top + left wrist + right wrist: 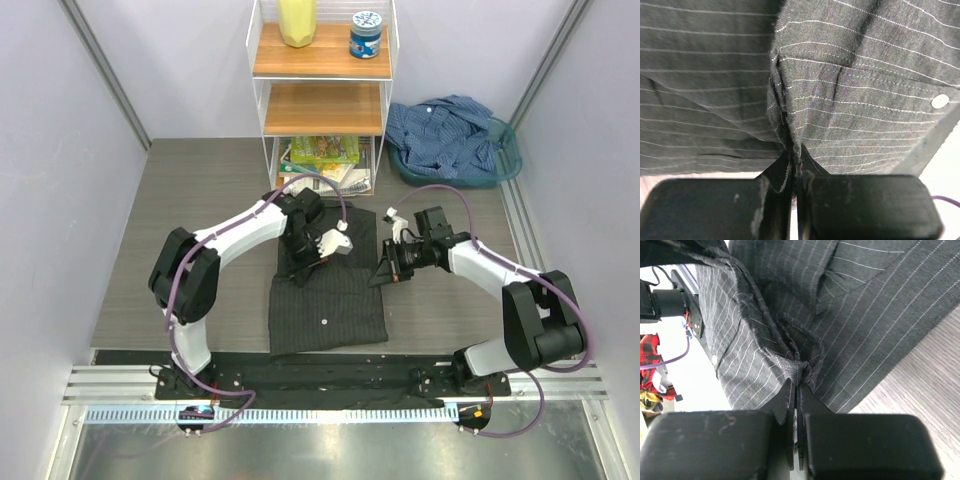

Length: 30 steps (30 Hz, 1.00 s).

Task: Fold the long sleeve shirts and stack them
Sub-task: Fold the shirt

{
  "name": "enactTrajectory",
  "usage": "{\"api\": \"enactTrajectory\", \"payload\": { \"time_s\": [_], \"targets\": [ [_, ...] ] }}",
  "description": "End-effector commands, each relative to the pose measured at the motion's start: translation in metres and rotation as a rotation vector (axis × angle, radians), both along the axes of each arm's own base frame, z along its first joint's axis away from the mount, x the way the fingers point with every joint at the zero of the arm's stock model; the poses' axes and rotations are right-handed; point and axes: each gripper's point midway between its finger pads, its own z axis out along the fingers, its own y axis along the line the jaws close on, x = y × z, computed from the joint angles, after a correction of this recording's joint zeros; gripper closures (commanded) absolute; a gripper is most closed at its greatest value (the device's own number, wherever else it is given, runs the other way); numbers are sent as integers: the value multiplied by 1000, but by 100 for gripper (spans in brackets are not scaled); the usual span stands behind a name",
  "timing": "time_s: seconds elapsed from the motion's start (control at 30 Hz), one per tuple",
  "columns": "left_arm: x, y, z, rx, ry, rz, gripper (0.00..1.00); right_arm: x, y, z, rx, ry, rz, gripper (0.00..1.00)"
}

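The dark charcoal pinstriped shirt (328, 300) lies in the middle of the table, its upper part lifted and doubled over. My left gripper (300, 268) is shut on a bunched fold of the shirt (790, 145) at its left edge. My right gripper (385, 272) is shut on a pinch of the same shirt (801, 371) at its right edge. Both hold the cloth above the table. The blue shirt (448, 130) lies crumpled in a teal basket (505, 160) at the back right.
A white wire shelf (322, 90) stands at the back centre with a yellow object (297, 22), a blue jar (366, 35) and packets (325, 155) below. Grey walls close in both sides. A metal rail runs along the near edge.
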Motion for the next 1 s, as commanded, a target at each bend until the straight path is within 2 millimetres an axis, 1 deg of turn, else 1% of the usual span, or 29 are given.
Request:
{"api": "enactTrajectory", "payload": {
  "time_s": [0.0,0.07,0.1,0.2,0.4,0.47,0.5,0.53,0.6,0.63,0.67,0.7,0.77,0.8,0.83,0.87,0.9,0.93,0.97],
  "targets": [
    [20,-3,1,0,-52,-35,100,16,2,2,4,-63,-1,99],
    [22,-9,3,-12,-48,-36,100,15,2,-3,0,-52,-2,99],
    [23,-10,0,-9,-36,-36,100,17,2,-3,4,-57,-6,99],
    [22,-12,-1,-12,-14,-34,100,19,2,-7,-9,-55,-14,99],
    [22,-14,-13,2,1,-29,99,16,-3,-22,-53,-21,-17,99],
    [23,-14,-16,4,-4,-22,94,16,-6,-25,-73,-13,-29,99],
    [22,-13,-17,9,3,-20,93,14,-8,-27,-82,3,-28,99],
    [21,-12,-18,11,6,-19,87,14,-8,-28,-85,13,-38,99],
    [21,-14,-15,-3,-4,-7,81,12,-7,-25,-81,23,-39,99],
    [19,-14,-14,-7,4,-6,76,11,-7,-24,-81,32,-42,99],
    [17,-14,-10,-14,5,-5,75,9,-6,-23,-80,49,-41,99],
    [14,-14,-9,-16,13,0,75,2,-6,-23,-87,84,-35,99],
    [9,-13,-11,-11,33,7,74,-4,-8,-26,-98,118,-40,99],
    [7,-13,-12,-7,40,12,73,-4,-9,-27,-108,118,-46,92],
    [8,-13,-14,-5,39,19,69,-2,-10,-28,-116,113,-55,87],
    [8,-12,-14,-5,37,23,68,0,-11,-26,-119,103,-59,87],
    [12,-16,-11,-25,15,36,68,2,-10,-24,-121,90,-58,87],
    [15,-16,-10,-20,-6,52,60,5,-13,-24,-139,79,-72,62],
    [19,-17,-7,-24,-20,68,56,7,-15,-23,-148,69,-81,49]
  ]
}}
